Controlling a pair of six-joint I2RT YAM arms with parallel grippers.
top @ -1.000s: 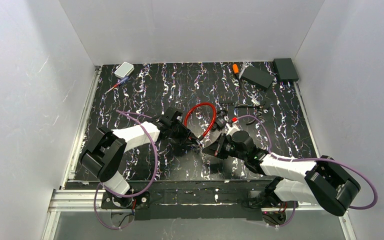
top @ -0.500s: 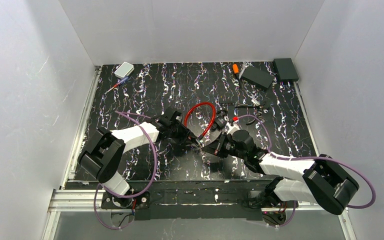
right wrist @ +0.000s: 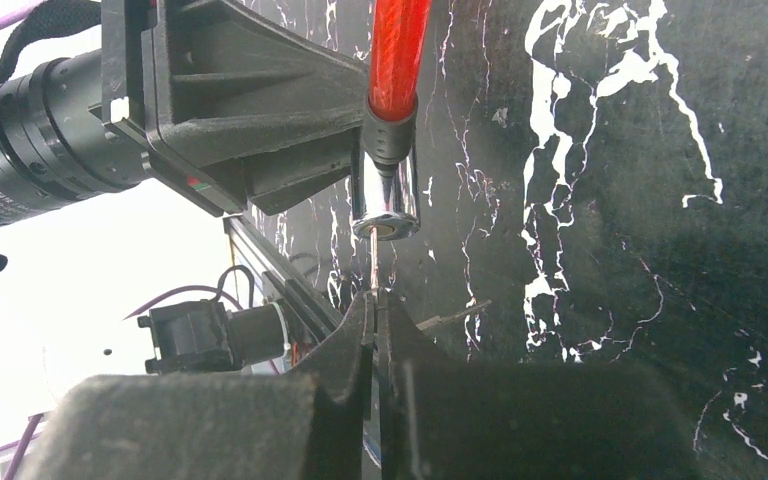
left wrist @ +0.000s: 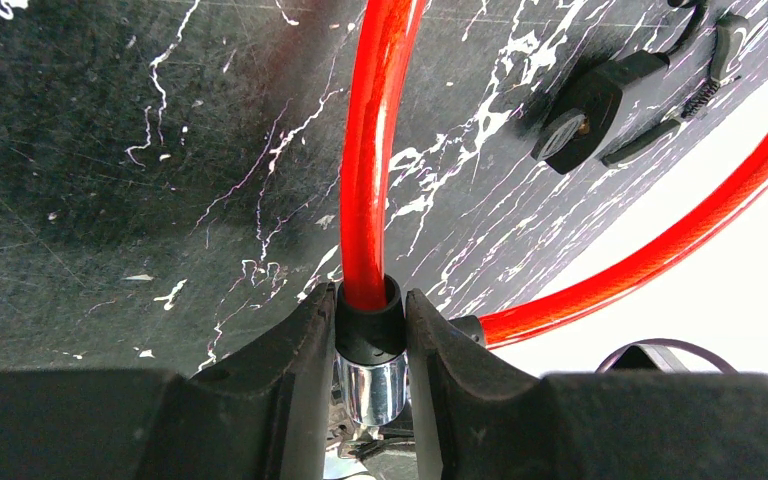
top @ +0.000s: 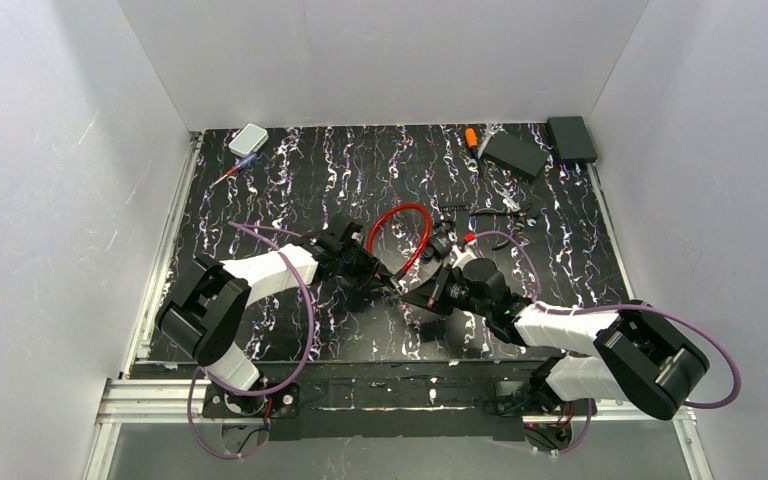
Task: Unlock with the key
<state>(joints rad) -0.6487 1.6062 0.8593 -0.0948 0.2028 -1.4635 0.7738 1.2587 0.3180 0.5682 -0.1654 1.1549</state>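
Observation:
The lock is a red cable [top: 425, 240] ending in a black collar and a chrome barrel [left wrist: 370, 375]. My left gripper [left wrist: 370, 300] is shut on that collar and barrel and holds them just above the mat. In the right wrist view the barrel [right wrist: 385, 200] points its end face down at me. My right gripper [right wrist: 374, 300] is shut on the key [right wrist: 373, 262]. The key's thin blade runs straight up to the barrel's end face; how deep it sits I cannot tell. In the top view both grippers, left [top: 392, 283] and right [top: 412, 297], meet at mid-table.
A white box [top: 248, 139] and a pen [top: 235, 170] lie at the back left. Two black boxes [top: 513, 153] [top: 571, 138] and an orange-handled tool [top: 471, 137] are at the back right. Small black parts [top: 443, 240] lie beside the cable loop. White walls enclose the mat.
My right arm has edged a little up and left toward the lock. The left arm and the cable have not moved.

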